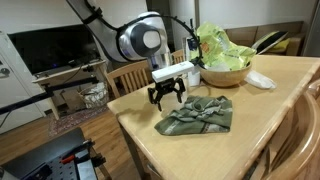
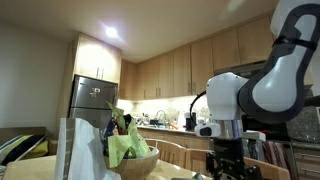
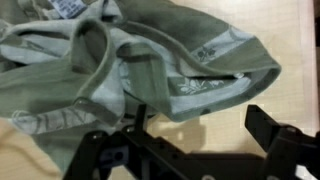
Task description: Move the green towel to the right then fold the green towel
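Hovering with fingers (image 3: 272, 132) spread wide and empty just over an edge of the crumpled green towel (image 1: 196, 116) lying on the tabletop (image 1: 275, 105) near the bowl (image 1: 226, 76).

The arm (image 1: 140, 40) reaches in from eleven o'clock, wrist upright, and its claw (image 1: 167, 97) points toward six o'clock, jaws spread wide and empty.

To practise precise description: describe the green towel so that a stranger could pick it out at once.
Find the light wooden table, with a wooden bowl of something light green at its far side. In front of the bowl, beside the open gripper, lies the green towel. It is soft and crumpled: olive cloth with pale patterned bands.
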